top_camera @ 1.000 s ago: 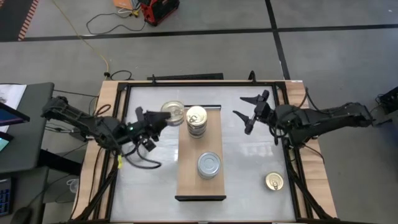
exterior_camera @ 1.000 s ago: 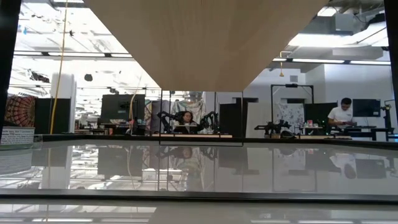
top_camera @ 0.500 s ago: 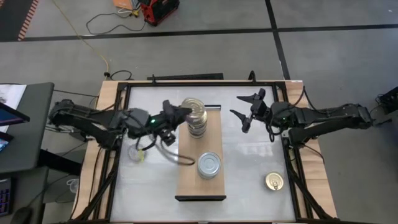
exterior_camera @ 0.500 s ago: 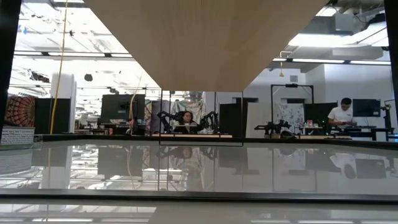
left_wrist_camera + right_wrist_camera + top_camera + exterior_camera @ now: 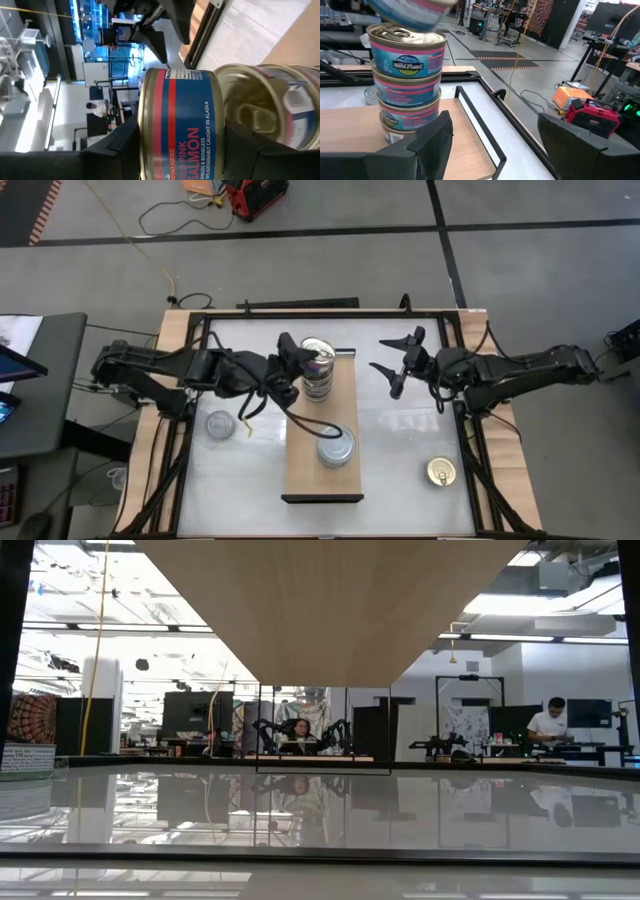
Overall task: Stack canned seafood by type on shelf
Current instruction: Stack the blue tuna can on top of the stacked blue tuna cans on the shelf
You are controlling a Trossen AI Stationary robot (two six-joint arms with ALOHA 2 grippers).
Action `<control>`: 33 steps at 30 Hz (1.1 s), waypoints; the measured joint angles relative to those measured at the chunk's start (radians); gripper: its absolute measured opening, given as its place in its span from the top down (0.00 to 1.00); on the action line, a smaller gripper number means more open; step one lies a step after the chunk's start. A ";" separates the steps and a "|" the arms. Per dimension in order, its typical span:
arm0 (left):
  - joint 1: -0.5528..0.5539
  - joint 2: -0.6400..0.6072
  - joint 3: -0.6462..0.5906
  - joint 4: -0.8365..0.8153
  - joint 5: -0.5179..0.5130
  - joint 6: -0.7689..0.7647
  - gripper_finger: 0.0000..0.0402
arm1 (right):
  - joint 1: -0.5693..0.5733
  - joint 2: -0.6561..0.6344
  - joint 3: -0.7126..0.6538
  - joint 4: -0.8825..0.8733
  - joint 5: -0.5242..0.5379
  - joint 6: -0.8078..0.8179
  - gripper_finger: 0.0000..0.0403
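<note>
Left gripper [image 5: 300, 358] has swung right over the far stack [image 5: 318, 383] on the shelf [image 5: 300, 465], clamped on a pink salmon can [image 5: 177, 125] to match type. Right gripper [image 5: 392, 367] waits gaping, empty.

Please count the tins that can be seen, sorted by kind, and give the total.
Pink-label tins stacked on the shelf: 4
Salmon tin in the left claw: 1
Loose gold-lid tin on the table: 1
Loose silver-lid tin on the table: 1
Silver-lid tin on the shelf: 1 seen, any beneath hidden
Total: 8 seen
</note>
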 joint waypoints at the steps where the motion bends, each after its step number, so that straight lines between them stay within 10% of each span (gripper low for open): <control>1: 0.000 0.001 0.000 -0.004 -0.006 0.004 0.51 | 0.003 0.000 0.000 0.000 0.000 0.000 0.22; 33: -0.071 0.003 0.003 -0.114 -0.107 -0.144 0.44 | 0.027 0.000 0.000 0.010 0.001 0.034 0.22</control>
